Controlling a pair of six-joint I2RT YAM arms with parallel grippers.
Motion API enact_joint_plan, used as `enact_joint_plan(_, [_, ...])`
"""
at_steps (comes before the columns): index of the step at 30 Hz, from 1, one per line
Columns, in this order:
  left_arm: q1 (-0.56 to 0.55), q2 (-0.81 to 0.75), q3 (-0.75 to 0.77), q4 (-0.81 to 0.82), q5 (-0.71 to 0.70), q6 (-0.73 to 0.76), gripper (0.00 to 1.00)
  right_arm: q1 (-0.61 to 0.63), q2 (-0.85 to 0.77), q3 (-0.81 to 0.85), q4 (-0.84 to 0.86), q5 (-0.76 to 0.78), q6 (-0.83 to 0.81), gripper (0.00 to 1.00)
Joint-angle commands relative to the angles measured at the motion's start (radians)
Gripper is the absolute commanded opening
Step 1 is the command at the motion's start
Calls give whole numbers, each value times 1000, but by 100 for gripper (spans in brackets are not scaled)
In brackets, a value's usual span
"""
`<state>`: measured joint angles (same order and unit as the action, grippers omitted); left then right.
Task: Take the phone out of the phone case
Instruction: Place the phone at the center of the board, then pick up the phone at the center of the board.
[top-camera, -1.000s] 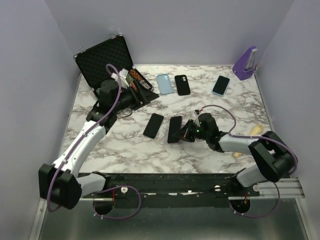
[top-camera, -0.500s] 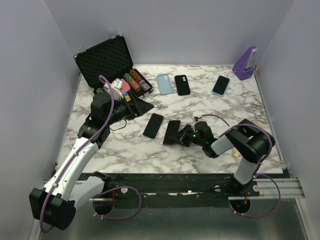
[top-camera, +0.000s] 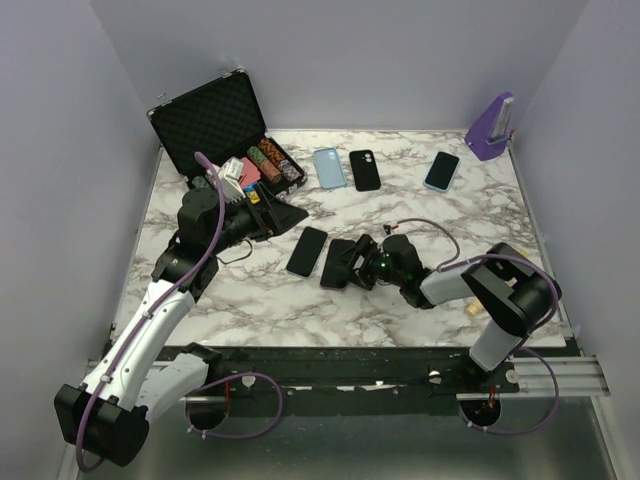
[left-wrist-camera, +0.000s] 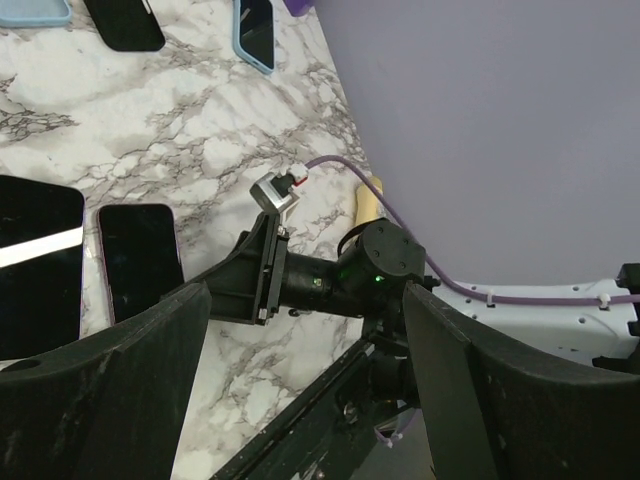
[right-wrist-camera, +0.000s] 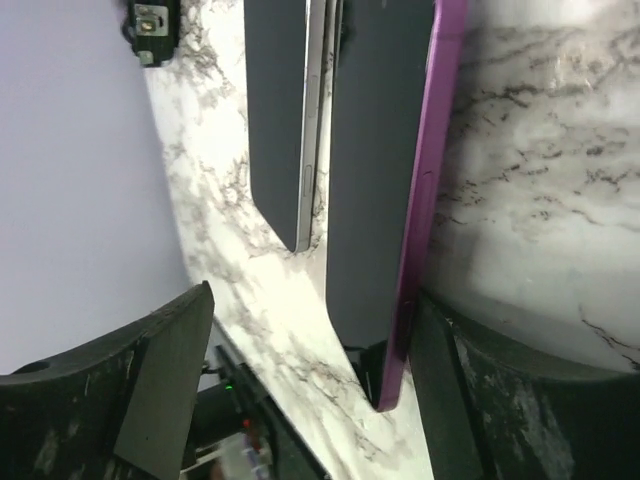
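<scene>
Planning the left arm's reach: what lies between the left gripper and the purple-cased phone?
A dark phone lies flat on the table between the left gripper and the purple-cased phone; the top view shows it.

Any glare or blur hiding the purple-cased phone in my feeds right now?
Right wrist: purple-edged phone case sharp, no glare; foreground fingers soft. Left wrist: white glare stripe on the neighbouring black phone. Top external: even light, faint shadows.
</scene>
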<state>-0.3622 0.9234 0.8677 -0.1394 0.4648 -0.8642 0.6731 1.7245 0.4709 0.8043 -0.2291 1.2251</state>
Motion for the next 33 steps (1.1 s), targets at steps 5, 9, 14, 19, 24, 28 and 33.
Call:
enact_joint_plan(5, [-6, -17, 33, 0, 23, 37, 86, -4, -138, 170, -704, 291, -369, 100])
enact_joint_plan(9, [-6, -23, 50, -12, 21, 62, 86, -82, -213, 238, -868, 389, -479, 100])
enact_joint_plan(14, [-20, -21, 77, -32, 15, 109, 86, -286, -84, 510, -1059, 465, -581, 100])
enact_joint_plan(19, [-40, -29, 93, -65, 6, 149, 88, -383, 142, 817, -1160, 601, -630, 100])
enact_joint_plan(24, [-53, -49, 77, -75, 3, 168, 88, -452, 387, 1138, -1249, 711, -702, 100])
enact_joint_plan(28, [-57, -46, 71, -83, 11, 177, 88, -498, 553, 1368, -1350, 735, -789, 100])
enact_joint_plan(33, [-69, -35, 76, -78, 14, 183, 89, -543, 648, 1483, -1355, 691, -886, 100])
